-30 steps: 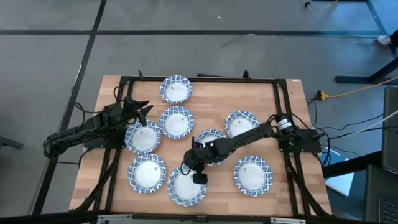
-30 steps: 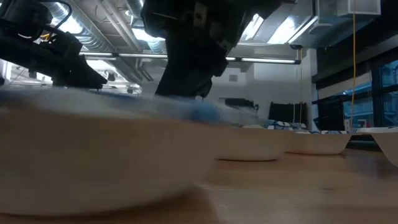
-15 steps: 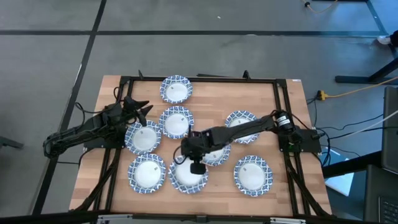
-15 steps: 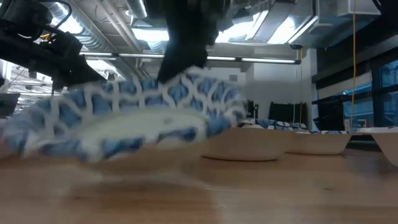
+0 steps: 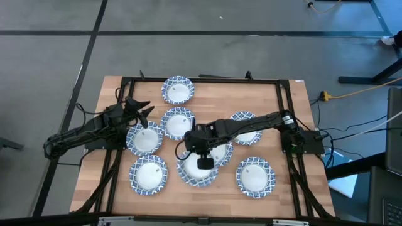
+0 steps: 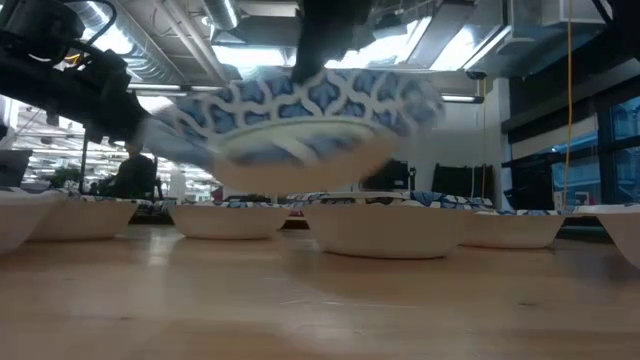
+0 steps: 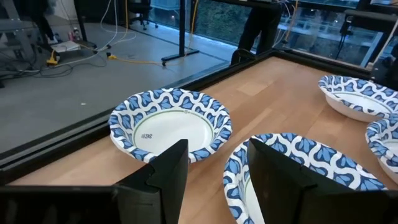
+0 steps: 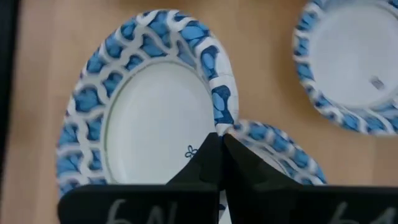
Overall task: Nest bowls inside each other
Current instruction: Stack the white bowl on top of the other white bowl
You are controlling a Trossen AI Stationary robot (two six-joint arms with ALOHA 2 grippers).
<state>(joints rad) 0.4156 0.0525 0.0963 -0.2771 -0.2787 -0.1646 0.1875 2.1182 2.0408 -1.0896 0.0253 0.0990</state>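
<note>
R tool [image 5: 202, 152] is pinched on the rim of a bowl [image 5: 198, 171] w/ blue pattern, holding it off the table [image 5: 286, 135], mid-table toward the near edge. It hangs over another bowl [image 5: 217, 150]. L tool [image 5: 142, 110] sits at the left side, fingers [image 7: 163, 169] apart w/ nothing in them, above the bowl [image 5: 145, 139] there. Other bowls are spread around the table.

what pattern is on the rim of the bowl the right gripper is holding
A blue-and-white lattice pattern on the held bowl, pinched by the right gripper; clearest in the right wrist view.
</note>
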